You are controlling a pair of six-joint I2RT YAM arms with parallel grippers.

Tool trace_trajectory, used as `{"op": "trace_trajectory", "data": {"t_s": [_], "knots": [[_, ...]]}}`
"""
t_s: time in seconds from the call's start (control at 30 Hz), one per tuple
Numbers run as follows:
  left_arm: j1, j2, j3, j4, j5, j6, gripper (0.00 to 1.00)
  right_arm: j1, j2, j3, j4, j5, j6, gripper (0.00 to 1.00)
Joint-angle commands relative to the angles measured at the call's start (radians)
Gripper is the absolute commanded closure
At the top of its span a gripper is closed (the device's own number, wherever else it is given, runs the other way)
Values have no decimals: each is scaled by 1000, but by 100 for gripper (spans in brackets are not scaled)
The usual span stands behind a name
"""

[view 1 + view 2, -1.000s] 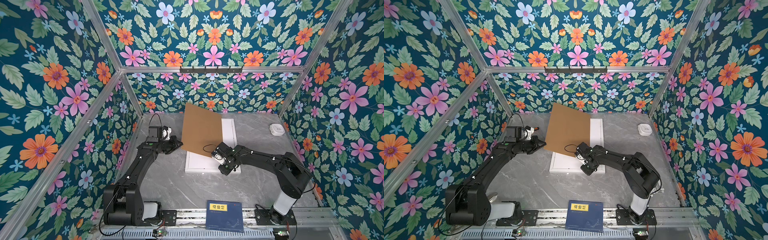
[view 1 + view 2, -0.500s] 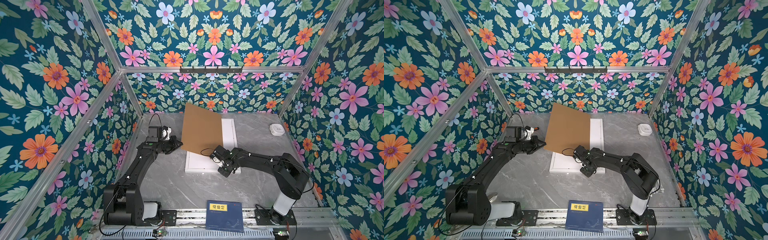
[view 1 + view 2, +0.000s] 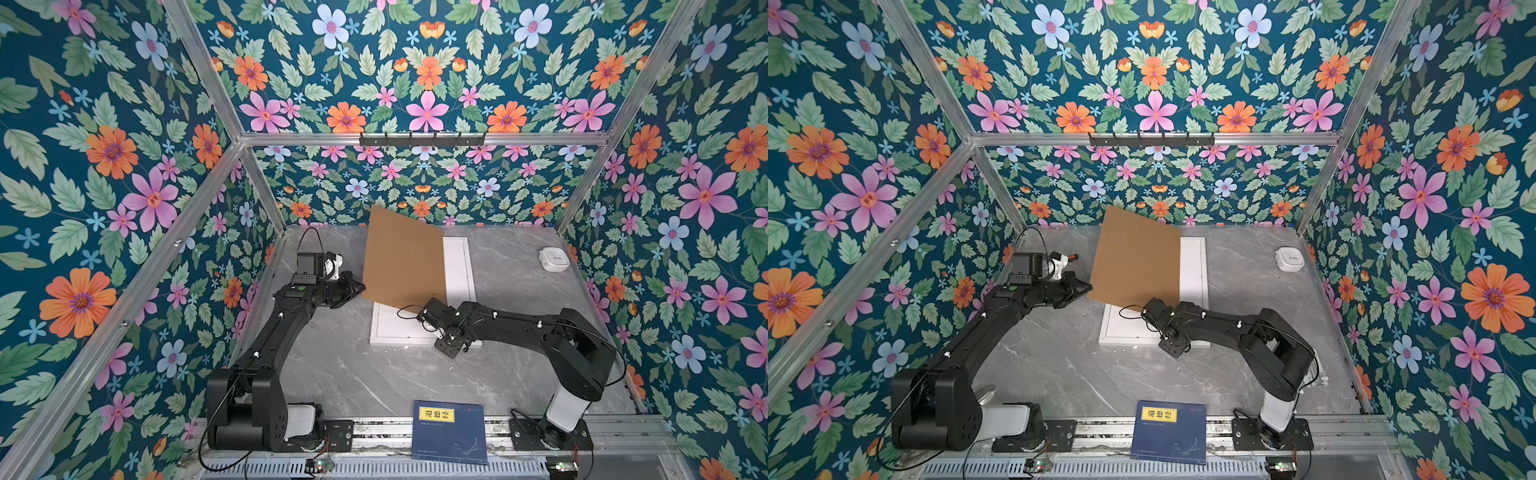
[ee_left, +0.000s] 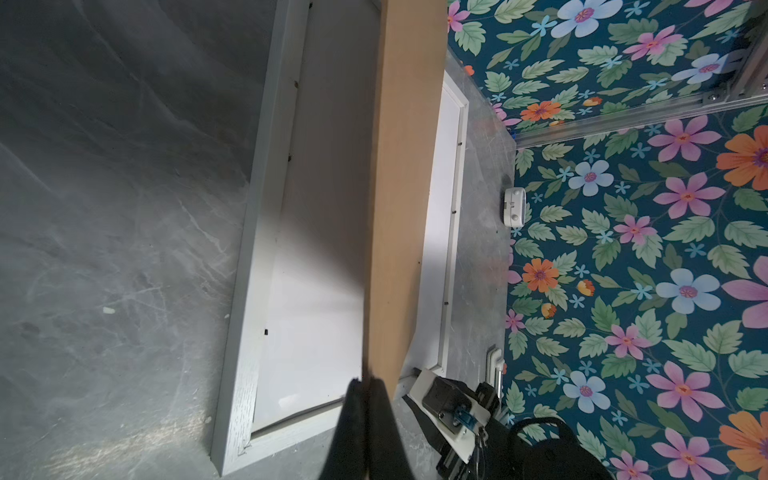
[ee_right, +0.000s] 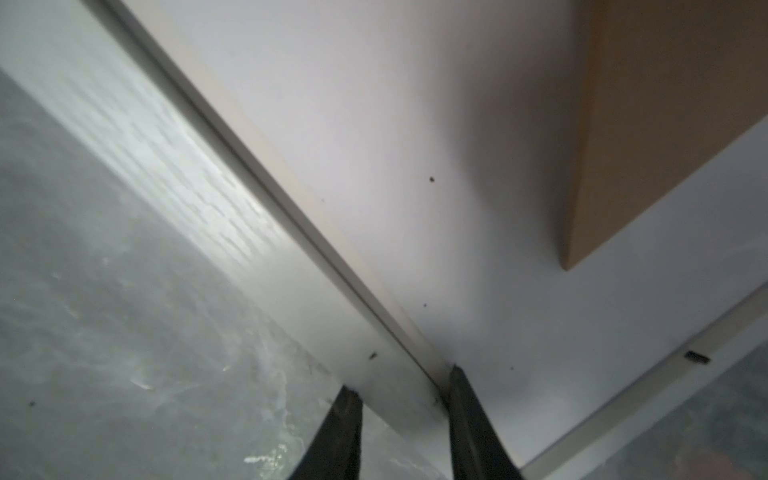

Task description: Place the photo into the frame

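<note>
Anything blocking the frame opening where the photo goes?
Yes. The brown backing board, pinched at its corner by the left gripper, is held tilted over most of the frame; a white sheet lies inside it.

The only text that can be read is on the dark blue book (image 3: pixel 451 436) lying at the middle of the front edge of the table (image 3: pixel 353 374). Its yellow label (image 3: pixel 435 414), near one corner of the cover, bears three black Chinese characters, 道德经, seen in both top views (image 3: pixel 1159 414). A tiny red mark by the label and a faint line of print lower on the cover are too small to make out.
</note>
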Motion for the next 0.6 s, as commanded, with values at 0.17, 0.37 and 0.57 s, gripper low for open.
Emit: {"op": "trace_trajectory", "data": {"t_s": [0.17, 0.37, 0.57], "knots": [[3, -5, 0, -12, -19, 4, 100, -1, -6, 33, -57, 48, 96, 67], [3, -2, -9, -7, -3, 4, 100, -8, -44, 91, -89, 18, 99, 43], [3, 4, -9, -25, 16, 22, 100, -57, -104, 121, -103, -59, 144, 28]]}}
